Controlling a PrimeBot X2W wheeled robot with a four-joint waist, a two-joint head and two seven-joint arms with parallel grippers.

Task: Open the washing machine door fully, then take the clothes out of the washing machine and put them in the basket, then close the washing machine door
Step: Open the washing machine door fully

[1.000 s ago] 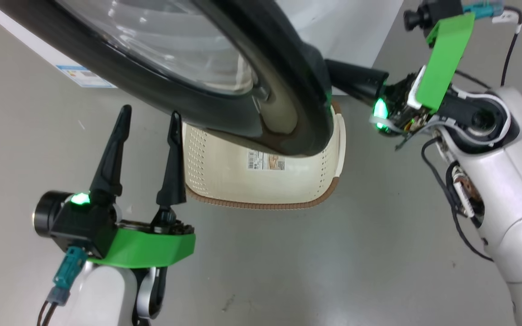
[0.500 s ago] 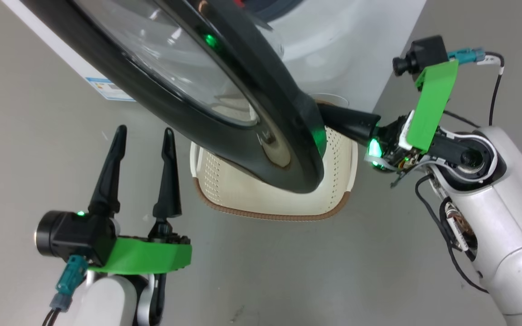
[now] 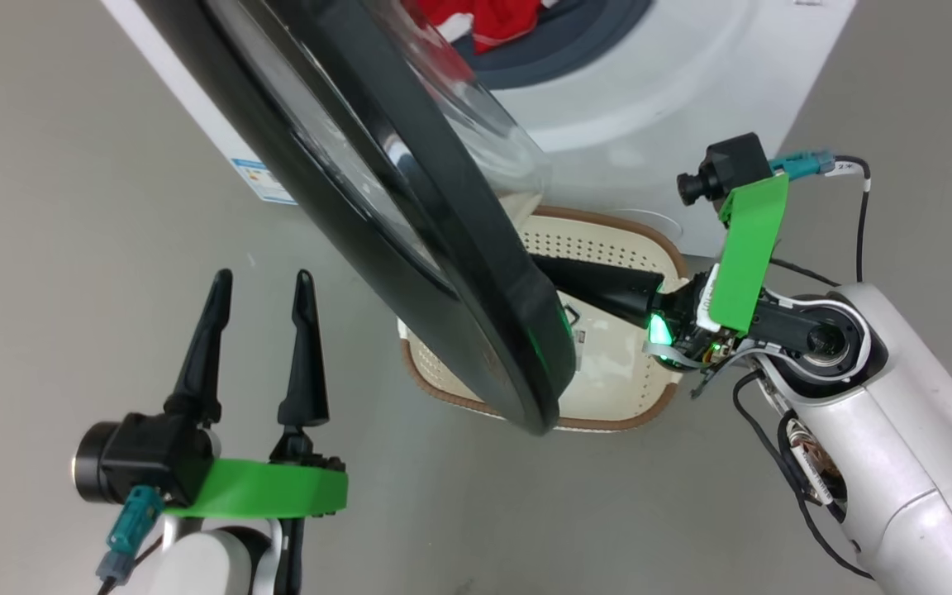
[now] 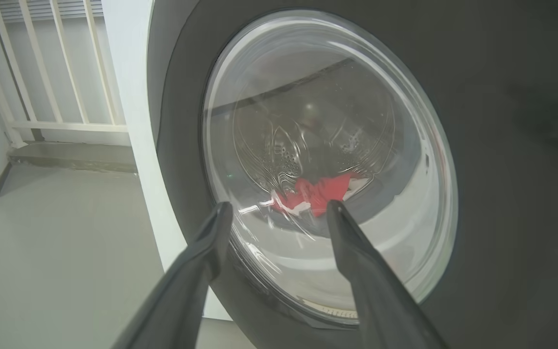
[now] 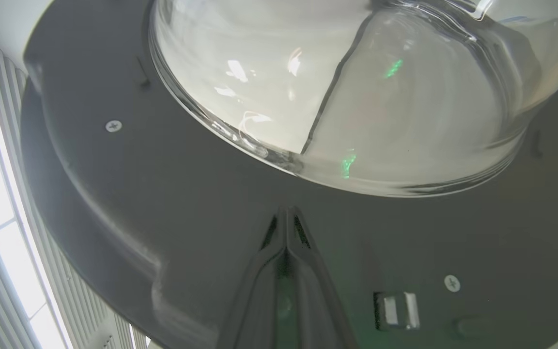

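Washing machine door [image 3: 476, 314] part open. Right gripper [image 5: 286, 218] — clenched, empty — tip at door's inner face, apparently touching. Left gripper [image 3: 263, 281] spread, empty, outside the door.

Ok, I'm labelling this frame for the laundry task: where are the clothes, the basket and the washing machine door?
the clothes [image 3: 492, 21]: head view, middle of the red fabric.
the basket [image 3: 604, 246]: head view, perforated far wall.
the washing machine door [image 3: 488, 314]: head view, black rim.
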